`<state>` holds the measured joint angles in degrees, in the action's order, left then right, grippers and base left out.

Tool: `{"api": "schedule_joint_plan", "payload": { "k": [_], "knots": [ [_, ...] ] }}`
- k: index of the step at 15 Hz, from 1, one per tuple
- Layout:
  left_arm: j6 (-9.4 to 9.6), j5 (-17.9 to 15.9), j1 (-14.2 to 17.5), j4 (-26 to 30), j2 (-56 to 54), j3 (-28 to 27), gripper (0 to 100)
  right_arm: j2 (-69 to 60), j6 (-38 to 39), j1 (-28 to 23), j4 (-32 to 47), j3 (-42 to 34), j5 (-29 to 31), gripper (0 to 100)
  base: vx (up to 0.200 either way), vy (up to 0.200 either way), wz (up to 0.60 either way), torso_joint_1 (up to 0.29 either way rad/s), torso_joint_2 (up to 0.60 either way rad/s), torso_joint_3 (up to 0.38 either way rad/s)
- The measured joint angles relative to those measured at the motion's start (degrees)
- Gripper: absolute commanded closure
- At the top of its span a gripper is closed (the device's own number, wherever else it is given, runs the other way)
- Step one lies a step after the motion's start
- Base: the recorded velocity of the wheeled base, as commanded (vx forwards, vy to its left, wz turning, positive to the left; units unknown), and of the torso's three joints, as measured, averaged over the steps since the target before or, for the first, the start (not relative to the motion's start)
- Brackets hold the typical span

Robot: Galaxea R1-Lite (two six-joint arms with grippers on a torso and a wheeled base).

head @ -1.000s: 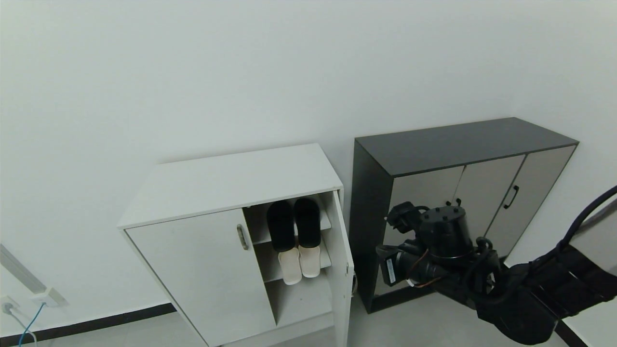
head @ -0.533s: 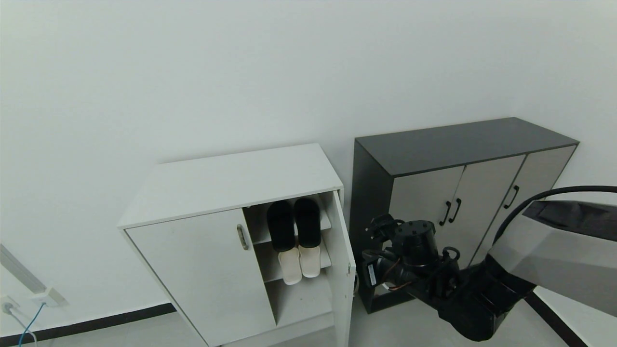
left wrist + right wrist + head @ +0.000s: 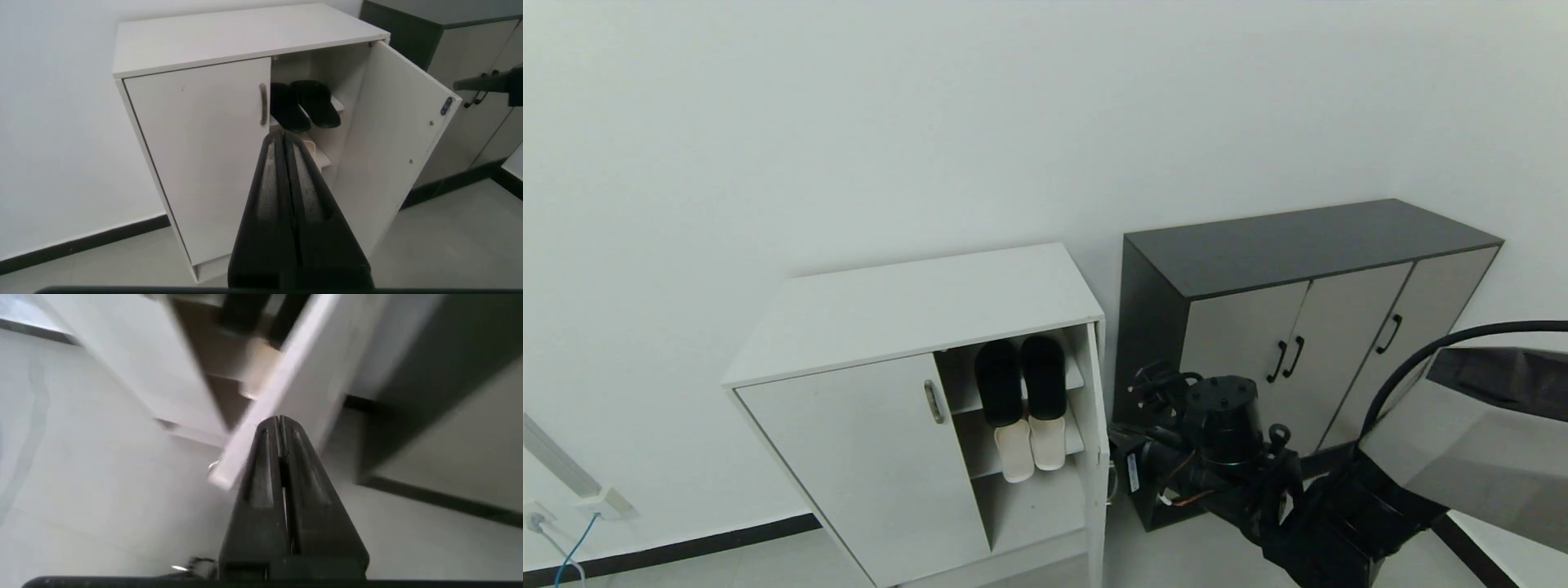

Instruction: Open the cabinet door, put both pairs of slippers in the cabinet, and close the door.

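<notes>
Cabinet door (image 3: pixel 404 139) — white, ajar, slippers (image 3: pixel 1044 392) shelved inside, left gripper (image 3: pixel 283 140) and right gripper (image 3: pixel 279 426) pinched together, empty.

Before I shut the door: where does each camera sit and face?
Head: up high, looking down at white cabinet and dark cabinet; right arm shows.
Left wrist: behind shut left gripper, facing the cabinet front.
Right wrist: low, behind shut right gripper, facing the open door near its bottom corner.
Head and left wrist share the slippers inside.
</notes>
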<state>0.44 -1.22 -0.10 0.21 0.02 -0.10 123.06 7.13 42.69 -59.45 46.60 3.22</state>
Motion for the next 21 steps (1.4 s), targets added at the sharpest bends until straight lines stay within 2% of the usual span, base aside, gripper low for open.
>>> {"api": "schedule_joint_plan", "payload": {
  "k": [4,8,12,17,19,21],
  "knots": [
    [-0.01,0.0,0.0,0.0,0.0,0.0,100,-2.3,0.17,0.8,-0.32,-1.13,0.09,100,0.0,0.0,0.0,0.0,0.0,0.0],
    [0.0,0.0,-0.01,-0.02,0.0,0.0,100,-4.44,-1.58,-5.51,-0.16,-1.32,-0.02,100,0.0,0.0,0.45,0.002,0.0,0.003],
    [0.0,-0.04,0.1,-0.13,0.0,-0.01,100,-5.56,-2.02,-6.95,-0.1,-2.89,-1.37,100,0.0,0.0,0.6,0.002,0.0,0.002],
    [0.0,-0.01,0.02,-0.02,0.0,0.0,100,-5.67,-4.34,-8.33,0.01,-3.8,-2.0,100,0.0,0.0,0.0,0.0,0.0,0.0],
    [0.0,0.0,-0.06,0.01,0.0,0.0,100,-6.14,-6.64,-9.12,1.54,-4.57,-1.17,100,0.0,0.0,0.0,0.0,0.0,0.0],
    [0.0,-0.01,0.02,-0.05,0.0,0.0,100,-7.91,-8.66,-10.14,10.33,-5.05,2.77,100,0.0,0.0,0.0,0.0,0.0,0.0]
  ]
}}
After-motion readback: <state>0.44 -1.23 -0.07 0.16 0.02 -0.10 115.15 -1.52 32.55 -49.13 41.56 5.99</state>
